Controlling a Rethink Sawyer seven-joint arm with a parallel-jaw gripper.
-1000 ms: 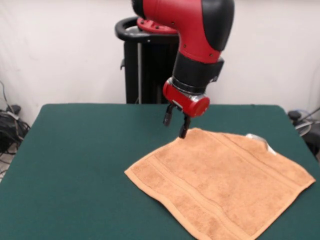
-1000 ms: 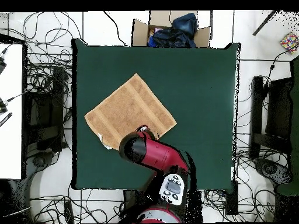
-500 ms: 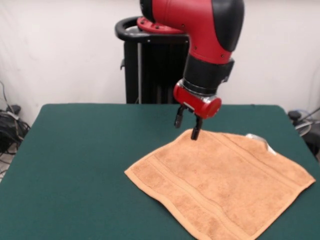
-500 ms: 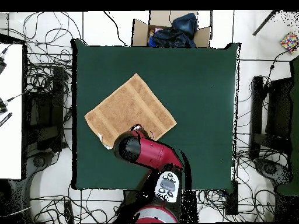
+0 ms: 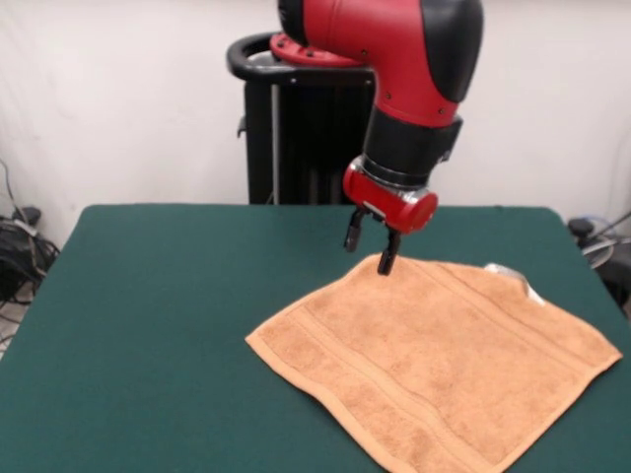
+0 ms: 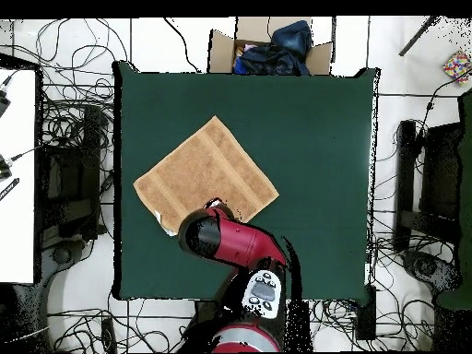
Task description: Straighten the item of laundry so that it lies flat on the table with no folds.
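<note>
The item of laundry [image 5: 434,360], an orange-tan towel, lies spread out as a diamond on the right half of the green table [image 5: 158,296]. Its small white tag [image 5: 513,276] sticks out at the far right edge. My gripper [image 5: 370,248] hangs open just above the towel's far corner, with nothing between its fingers. In the overhead view the towel [image 6: 203,171] sits left of the table's [image 6: 313,138] middle, and the red arm [image 6: 226,240] covers its corner nearest the base and hides the gripper.
A cardboard box of dark clothes [image 6: 267,46] stands beyond the table's far edge in the overhead view. Cables [image 6: 64,138] lie on the floor to the left. The towel's near corner reaches the front view's bottom edge.
Over the last second the gripper has shifted a little to the right in the front view, above the towel's far corner. It has held almost still for the last half second. The towel has not moved.
</note>
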